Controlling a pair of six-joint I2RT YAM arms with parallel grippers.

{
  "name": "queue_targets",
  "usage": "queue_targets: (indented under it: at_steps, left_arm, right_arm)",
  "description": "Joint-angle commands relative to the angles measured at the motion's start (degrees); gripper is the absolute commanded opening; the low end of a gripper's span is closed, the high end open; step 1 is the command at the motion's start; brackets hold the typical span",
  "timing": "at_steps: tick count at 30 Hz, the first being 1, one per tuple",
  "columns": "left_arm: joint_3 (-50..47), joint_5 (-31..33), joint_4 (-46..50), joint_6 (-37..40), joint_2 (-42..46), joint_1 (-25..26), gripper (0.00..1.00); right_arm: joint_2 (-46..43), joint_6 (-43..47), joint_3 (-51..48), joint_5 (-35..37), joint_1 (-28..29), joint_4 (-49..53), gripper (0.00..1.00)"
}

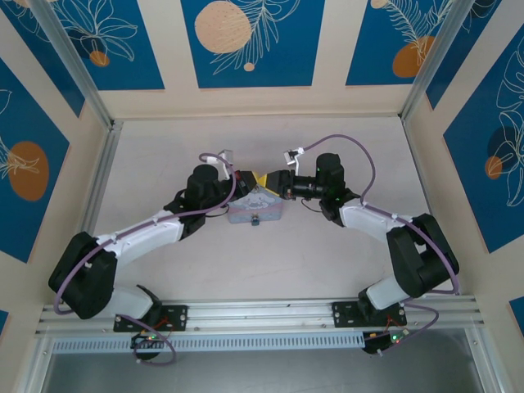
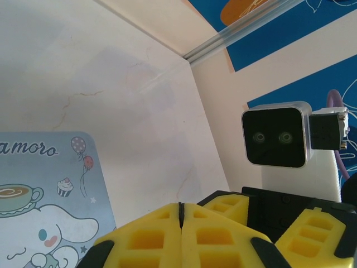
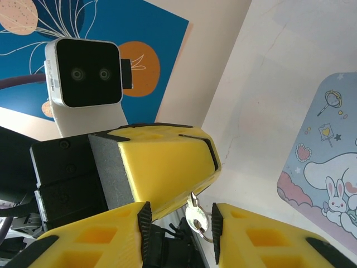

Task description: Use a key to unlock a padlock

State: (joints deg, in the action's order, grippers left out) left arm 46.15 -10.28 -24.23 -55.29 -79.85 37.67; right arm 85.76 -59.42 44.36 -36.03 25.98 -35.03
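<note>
Thin silvery metal key [image 3: 196, 216] stands nearly upright between the grippers. Its ringed head is at 6 o'clock and its narrow end at 12, pinched by the pressed-together left gripper [image 2: 181, 215]. The right gripper [image 3: 181, 220] is spread astride it, not touching.

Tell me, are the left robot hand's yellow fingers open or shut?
Shut: the left gripper has its two yellow fingers pressed together, only a thin dark seam between.
</note>
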Motion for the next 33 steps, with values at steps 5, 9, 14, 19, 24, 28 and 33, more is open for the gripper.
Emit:
queue_targets:
  at_steps: [5, 9, 14, 19, 24, 28, 33]
  left_arm:
    - [-0.01, -0.45, -4.13, -1.33, 0.3, 0.33, 0.0]
    - [0.57, -0.61, -2.5, -0.64, 0.49, 0.31, 0.0]
    - [1.12, -1.56, -1.71, -0.31, 0.23, 0.37, 0.0]
    - [2.34, -3.67, -1.02, 0.12, -0.45, 0.3, 0.0]
    - [3.22, -6.2, -1.73, -0.07, -1.68, 0.29, 0.0]
    - [3.59, -7.47, -2.23, -0.39, -2.32, 0.31, 0.0]
    - [3.86, -8.34, -2.82, -0.96, -3.18, 0.3, 0.0]
  right_arm:
    - [1.79, -0.64, -1.35, -2.72, 1.76, -2.41, 0.32]
    - [0.98, -1.03, -3.58, -2.93, 0.64, -4.34, 0.3]
    - [0.13, -1.58, -5.92, -4.13, -0.9, -7.22, 0.39]
    - [-0.63, -1.01, -6.57, -5.1, -1.8, -8.1, 0.4]
    - [-0.68, -0.72, -5.84, -5.72, -2.29, -8.53, 0.42]
    - [-0.39, -0.48, -5.03, -5.89, -2.5, -8.47, 0.42]
    - [0.18, -0.72, -4.2, -5.8, -2.51, -8.51, 0.41]
